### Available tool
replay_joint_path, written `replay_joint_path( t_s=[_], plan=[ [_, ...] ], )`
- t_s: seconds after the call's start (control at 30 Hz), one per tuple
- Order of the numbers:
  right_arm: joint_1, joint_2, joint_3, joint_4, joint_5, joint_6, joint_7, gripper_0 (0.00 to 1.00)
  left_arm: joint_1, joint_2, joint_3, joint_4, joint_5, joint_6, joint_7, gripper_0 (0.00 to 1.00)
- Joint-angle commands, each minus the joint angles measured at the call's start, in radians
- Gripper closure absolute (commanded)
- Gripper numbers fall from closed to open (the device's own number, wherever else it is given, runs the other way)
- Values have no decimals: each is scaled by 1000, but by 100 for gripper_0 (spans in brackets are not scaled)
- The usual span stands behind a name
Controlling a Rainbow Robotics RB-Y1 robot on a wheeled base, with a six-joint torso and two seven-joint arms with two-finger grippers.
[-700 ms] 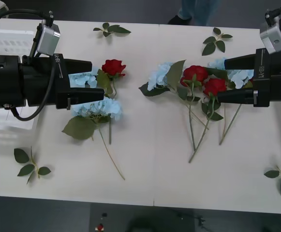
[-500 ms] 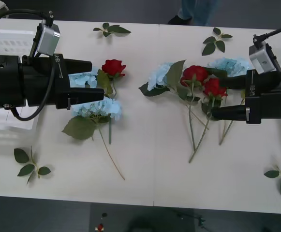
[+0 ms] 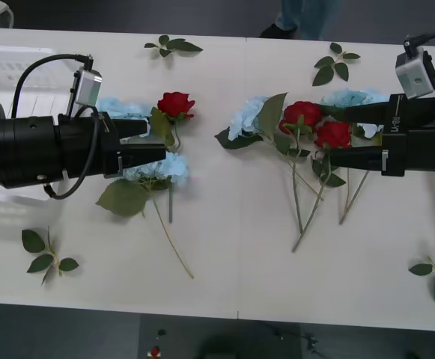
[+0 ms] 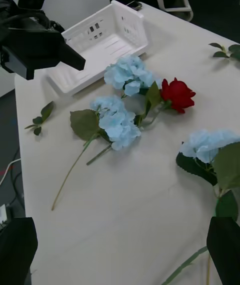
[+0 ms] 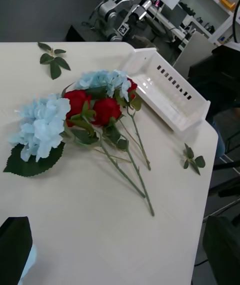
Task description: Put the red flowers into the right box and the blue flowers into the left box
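hovering open and empty, the left gripper (image 3: 153,142) and right gripper (image 3: 337,134) should pinch the light, floppy blue flowers (image 3: 153,168) and red flowers (image 3: 316,125) by their thin stems.

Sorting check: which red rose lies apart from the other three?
The red rose on the left side, beside the blue flowers; the other three roses lie together near the right pincer.

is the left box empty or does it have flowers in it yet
Empty. The right wrist view shows the left box with a bare floor; the blue flowers lie on the table beside it.
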Motion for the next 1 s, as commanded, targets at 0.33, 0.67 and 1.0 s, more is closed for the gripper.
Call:
replay_joint_path(
  t_s=[0.33, 0.67, 1.0],
  plan=[
    [-89, -66, 91, 32, 147, -132, -150, 0, -313, 55, 12, 408, -68, 371, 270, 0],
    [-393, -54, 433, 265, 255, -121, -658, 0, -388, 54, 12, 516, -300, 552, 692, 0],
    [-563, 9, 612, 597, 264, -26, -856, 0, -370, 1, 12, 458, -536, 582, 928, 0]
  ],
)
